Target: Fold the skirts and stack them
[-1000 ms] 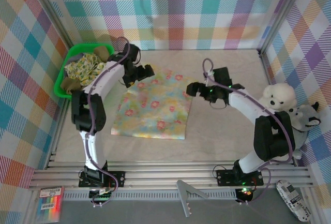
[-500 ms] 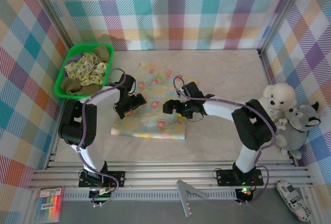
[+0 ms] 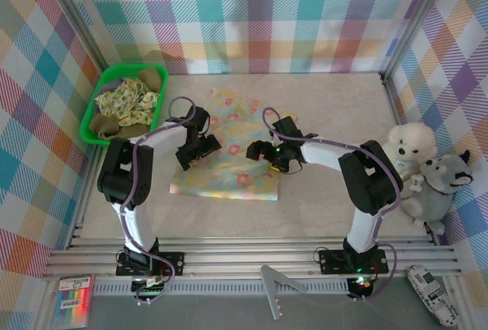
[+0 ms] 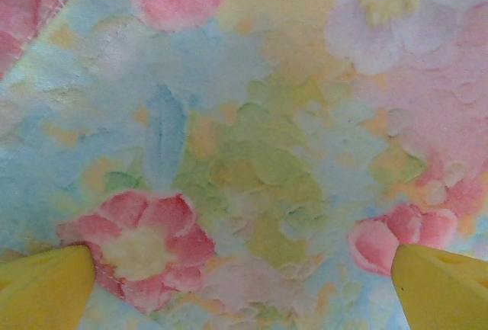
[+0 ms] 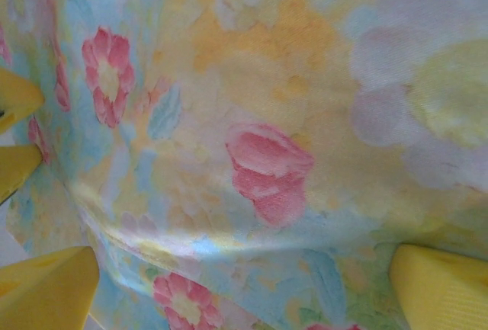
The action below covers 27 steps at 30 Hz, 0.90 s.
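The pastel floral skirt is seen spread flat near the middle of the table, its far edge lying towards the back wall and its near edge roughly straight. The left gripper is lowered over the skirt's left part and the right gripper over its right part, the two facing each other across the cloth. In the left wrist view the left gripper is shown with its yellow fingers spread wide and nothing caught between them, only printed fabric beneath. The right gripper is likewise held wide open over the print, where a low ridge is raised in the cloth. Whether either set of fingertips is pressed onto the fabric cannot be told. A green basket is placed at the far left, and bundled cloth is heaped in it — a leafy yellow-green piece and an olive-brown piece. Two plush toys are propped at the right edge, well apart from the skirt.
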Each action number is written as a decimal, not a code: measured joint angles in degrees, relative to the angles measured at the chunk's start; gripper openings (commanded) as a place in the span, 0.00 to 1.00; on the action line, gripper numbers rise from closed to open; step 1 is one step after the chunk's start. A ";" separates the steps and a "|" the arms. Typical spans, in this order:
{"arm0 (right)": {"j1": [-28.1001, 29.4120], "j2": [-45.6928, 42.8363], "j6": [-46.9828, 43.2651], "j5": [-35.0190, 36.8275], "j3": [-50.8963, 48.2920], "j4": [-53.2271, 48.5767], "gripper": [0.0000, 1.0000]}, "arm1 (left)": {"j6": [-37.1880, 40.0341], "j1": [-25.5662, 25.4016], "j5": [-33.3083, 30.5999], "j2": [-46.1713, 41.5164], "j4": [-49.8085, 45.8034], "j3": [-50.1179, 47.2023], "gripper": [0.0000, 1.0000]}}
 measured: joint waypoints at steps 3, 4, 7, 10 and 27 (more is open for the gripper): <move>-1.62 -0.44 -0.79 -0.04 0.15 -0.83 0.99 | 0.02 -0.31 -0.11 0.04 -1.38 2.58 1.00; -1.97 -0.66 -1.20 -0.09 0.15 -1.25 0.99 | 0.02 -0.28 0.24 -0.20 -1.33 3.06 1.00; -2.25 -1.97 -1.84 -1.51 0.11 -2.08 0.99 | -0.22 -0.28 3.96 -2.12 -0.83 3.39 1.00; -1.29 -3.56 -1.90 -4.35 0.11 -1.03 0.99 | -0.94 -0.28 9.57 -3.30 1.29 3.43 1.00; 1.44 0.94 0.48 -5.09 0.70 0.35 0.99 | -1.03 0.68 11.04 11.26 3.32 14.73 1.00</move>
